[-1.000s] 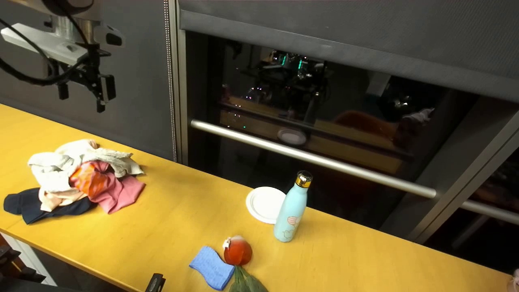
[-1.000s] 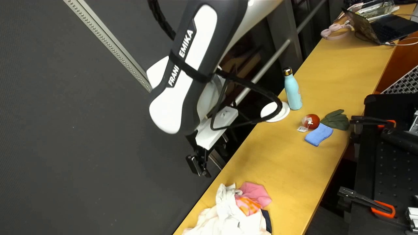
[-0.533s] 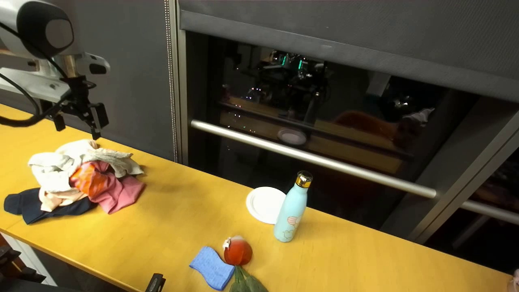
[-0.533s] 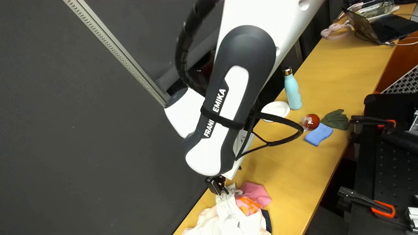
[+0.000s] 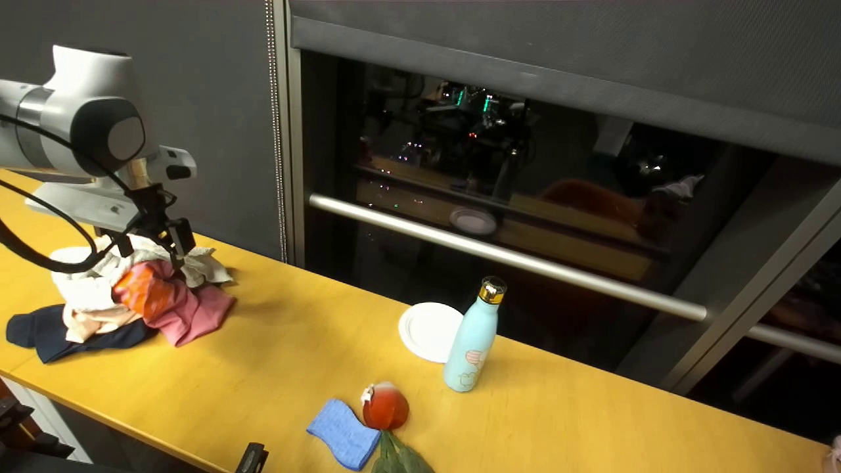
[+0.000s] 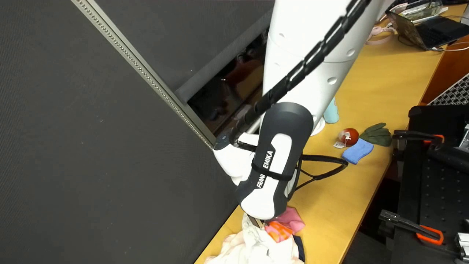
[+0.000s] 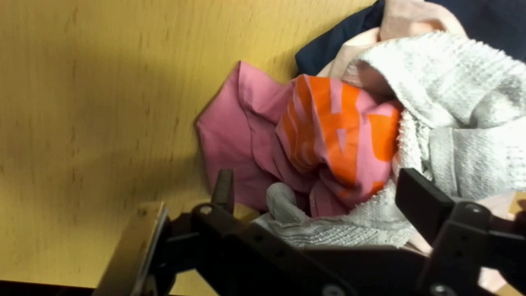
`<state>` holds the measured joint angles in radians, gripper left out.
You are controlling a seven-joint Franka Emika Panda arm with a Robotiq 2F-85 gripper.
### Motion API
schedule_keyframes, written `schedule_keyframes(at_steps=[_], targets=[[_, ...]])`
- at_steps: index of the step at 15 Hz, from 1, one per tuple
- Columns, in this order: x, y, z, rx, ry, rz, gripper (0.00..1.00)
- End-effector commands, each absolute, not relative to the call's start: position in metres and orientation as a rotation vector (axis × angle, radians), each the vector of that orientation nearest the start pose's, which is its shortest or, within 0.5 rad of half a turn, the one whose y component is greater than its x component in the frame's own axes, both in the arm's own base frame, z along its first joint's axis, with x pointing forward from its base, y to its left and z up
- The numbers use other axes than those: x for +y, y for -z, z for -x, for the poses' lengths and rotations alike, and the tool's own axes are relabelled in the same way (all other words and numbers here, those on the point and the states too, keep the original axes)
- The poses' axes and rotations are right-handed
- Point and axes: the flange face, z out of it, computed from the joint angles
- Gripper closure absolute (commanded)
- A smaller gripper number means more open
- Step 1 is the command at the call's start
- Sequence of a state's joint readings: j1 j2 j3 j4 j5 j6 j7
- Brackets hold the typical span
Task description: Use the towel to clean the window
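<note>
On the table (image 5: 295, 368), the towel (image 7: 460, 102), which we take to be the white one, lies bunched among other cloths (image 7: 230, 139), the gripper (image 7: 318, 189) spread wide over them and gripping nothing, presumably to take in enough towel for wiping the window (image 5: 558, 151).

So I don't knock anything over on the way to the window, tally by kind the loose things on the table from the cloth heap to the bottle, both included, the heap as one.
Cloth heap: 1
Bottle: 1
Plate: 1
Blue sponge: 1
Green glove: 1
Red round object: 1
Total: 6
</note>
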<state>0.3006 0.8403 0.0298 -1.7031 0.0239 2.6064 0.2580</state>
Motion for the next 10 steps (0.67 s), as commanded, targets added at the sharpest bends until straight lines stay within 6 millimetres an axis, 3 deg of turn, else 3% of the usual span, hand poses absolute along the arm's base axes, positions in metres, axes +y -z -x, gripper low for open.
schedule_keyframes(at_steps=[1,6,10], targets=[[0.236,-0.103,-0.651,-0.048,0.212,3.082,0.0],[0.266,-0.109,-0.671,-0.066,0.292,3.049,0.0],[0.285,-0.1,-0.677,-0.076,0.286,3.029,0.0]])
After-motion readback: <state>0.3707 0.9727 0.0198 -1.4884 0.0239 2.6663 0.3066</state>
